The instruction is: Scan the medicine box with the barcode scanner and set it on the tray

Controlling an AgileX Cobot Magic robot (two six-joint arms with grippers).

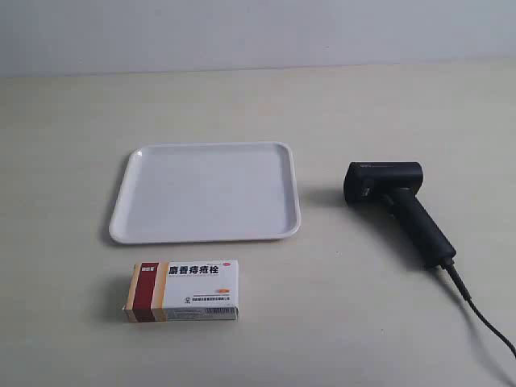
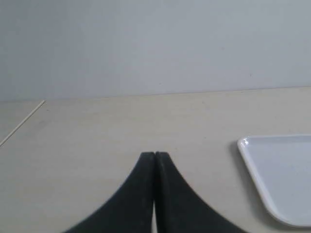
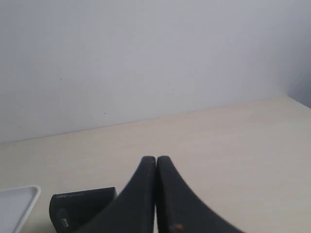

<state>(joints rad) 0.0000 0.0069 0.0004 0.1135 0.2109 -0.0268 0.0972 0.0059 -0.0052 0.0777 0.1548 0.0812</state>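
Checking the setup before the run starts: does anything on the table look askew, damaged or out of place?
Nothing stands out. The tray sits flat with nothing on it, the medicine box lies intact just in front of it, and the barcode scanner lies on its side beside the tray, cable trailing off. Both grippers are shut, holding nothing.

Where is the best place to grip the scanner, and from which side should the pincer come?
Probably the handle. The scanner lies flat on the table, away from the tray, and its long narrow handle is free on both sides. Come from above and close across the handle's width at mid-length. The boxy head looks wider, and the cable leaves the handle's base, so stay above that end.
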